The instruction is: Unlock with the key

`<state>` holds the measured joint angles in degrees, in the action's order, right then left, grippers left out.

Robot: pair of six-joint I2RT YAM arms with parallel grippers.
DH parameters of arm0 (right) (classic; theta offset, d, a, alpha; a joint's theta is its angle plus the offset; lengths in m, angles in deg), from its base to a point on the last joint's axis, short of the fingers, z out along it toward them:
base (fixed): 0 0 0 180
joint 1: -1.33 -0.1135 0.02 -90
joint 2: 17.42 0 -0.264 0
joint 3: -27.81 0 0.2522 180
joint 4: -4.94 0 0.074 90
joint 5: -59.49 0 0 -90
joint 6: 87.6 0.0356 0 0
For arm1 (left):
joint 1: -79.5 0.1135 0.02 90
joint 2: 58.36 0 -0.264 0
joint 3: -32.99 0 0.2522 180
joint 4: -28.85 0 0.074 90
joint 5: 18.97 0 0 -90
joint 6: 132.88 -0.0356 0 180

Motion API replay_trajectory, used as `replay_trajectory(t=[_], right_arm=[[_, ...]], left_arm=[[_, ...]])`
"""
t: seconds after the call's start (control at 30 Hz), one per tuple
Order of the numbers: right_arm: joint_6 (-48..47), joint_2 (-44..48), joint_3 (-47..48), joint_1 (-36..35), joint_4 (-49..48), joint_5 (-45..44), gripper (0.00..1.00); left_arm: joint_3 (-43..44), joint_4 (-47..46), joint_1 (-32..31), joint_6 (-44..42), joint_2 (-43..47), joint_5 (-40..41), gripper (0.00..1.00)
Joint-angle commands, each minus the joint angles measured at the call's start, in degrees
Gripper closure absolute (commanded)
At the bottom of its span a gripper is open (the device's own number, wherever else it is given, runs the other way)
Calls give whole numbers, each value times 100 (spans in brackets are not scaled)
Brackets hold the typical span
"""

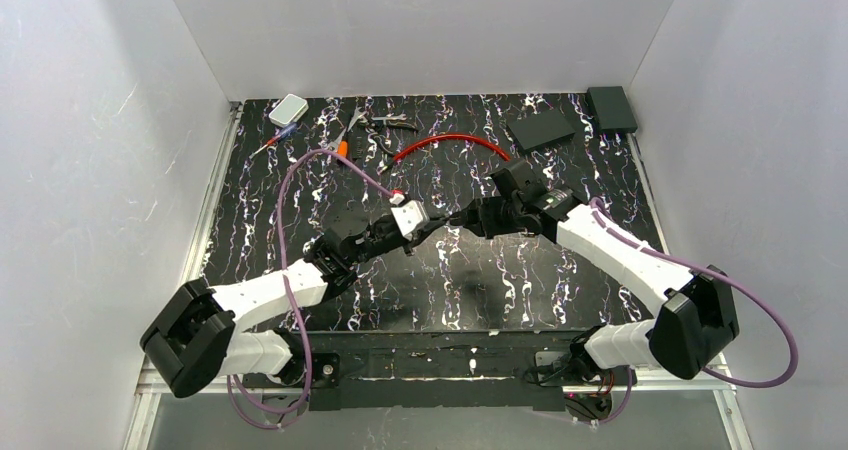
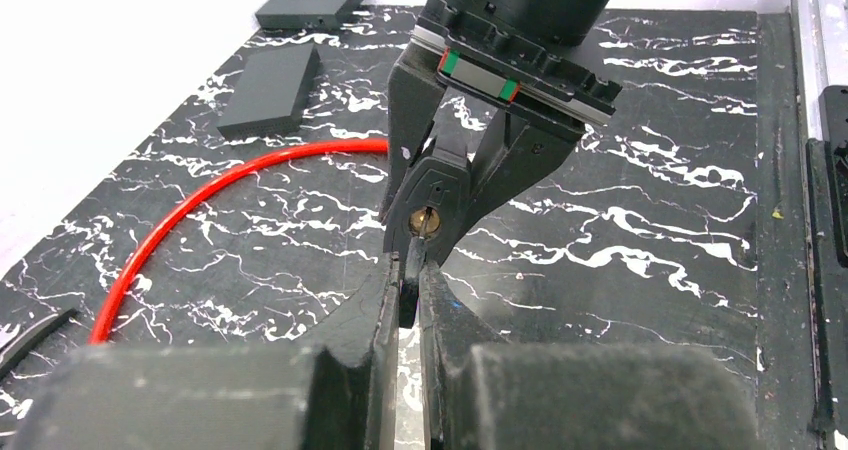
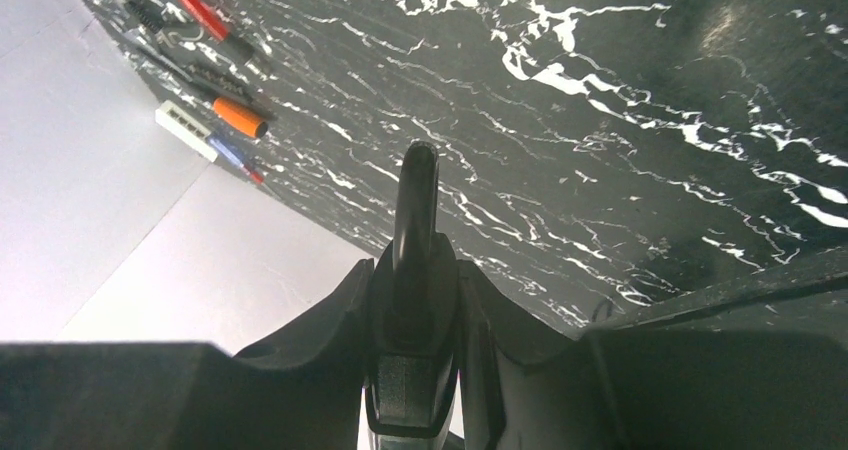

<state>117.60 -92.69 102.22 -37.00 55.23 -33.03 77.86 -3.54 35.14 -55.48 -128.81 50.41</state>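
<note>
Surface: black table (image 1: 250, 210) with white marble veining. White walls (image 1: 90, 170) on three sides.

Count:
- two arms, meeting above table centre
- two black boxes at far right: flat box (image 1: 541, 130), thick box (image 1: 612, 108)
- one red cable (image 1: 450, 142)
- one white box (image 1: 288, 109) at far left
- loose hand tools (image 1: 375, 125) near it, number unclear

One lock (image 2: 432, 185), off table, clamped in right gripper (image 3: 415, 270), brass keyhole (image 2: 425, 220) facing left gripper (image 1: 440, 220).

One key (image 2: 408, 288), pinched tight in left gripper. Tip at keyhole; inside slot or not, cannot tell.
</note>
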Motion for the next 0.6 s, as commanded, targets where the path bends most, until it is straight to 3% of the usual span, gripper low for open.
replay_trajectory(t=[0.0,0.07,0.2,0.37,0.47,0.57], right_arm=[[-73,78,568,-245,-475,819,99],[-113,90,607,-254,-492,710,99],[-161,42,793,-263,-136,536,99],[-274,-26,836,-271,-226,528,99],[-276,-54,765,-281,-408,600,99],[-183,-84,705,-281,-404,692,99]], left_arm=[[256,476,6,193,-235,704,100],[306,558,21,636,-302,973,100],[430,579,19,781,-393,217,100],[426,653,-1,-7,-393,-322,100],[379,686,-7,-92,-319,101,100],[408,651,9,1072,-358,1079,100]])
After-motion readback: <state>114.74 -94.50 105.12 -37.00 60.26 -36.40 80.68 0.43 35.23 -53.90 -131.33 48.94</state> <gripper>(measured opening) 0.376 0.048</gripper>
